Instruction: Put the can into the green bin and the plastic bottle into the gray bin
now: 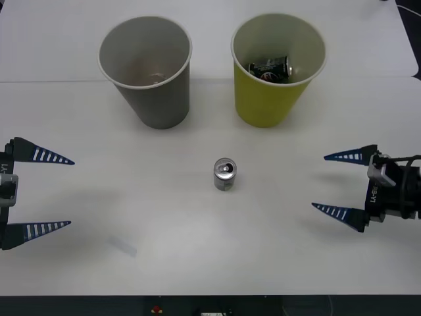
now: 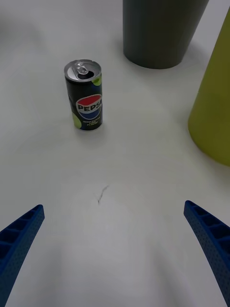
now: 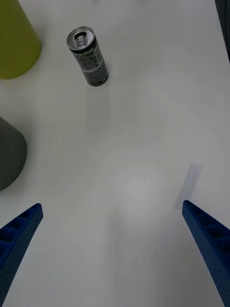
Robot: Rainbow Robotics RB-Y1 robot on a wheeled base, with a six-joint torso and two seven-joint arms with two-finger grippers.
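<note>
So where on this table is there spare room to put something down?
Bare table lies on both sides of the small upright silver-topped can, out to the open left hand and right hand. The back is crowded: gray paper cup, yellow-green paper cup.

A white table (image 1: pixel 79 276) bears a pale strip, perhaps tape (image 1: pixel 122 245), near its front-left

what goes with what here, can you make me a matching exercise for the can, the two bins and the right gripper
Column 1:
1. can
2. green bin
3. gray bin
4. right gripper

Column 2:
A. holds a black can lying inside
B. stands upright on the table between the two arms
C. fingers open, at the table's right side
D. stands left of the other bin

Pairs: 1-B, 2-A, 3-D, 4-C
</note>
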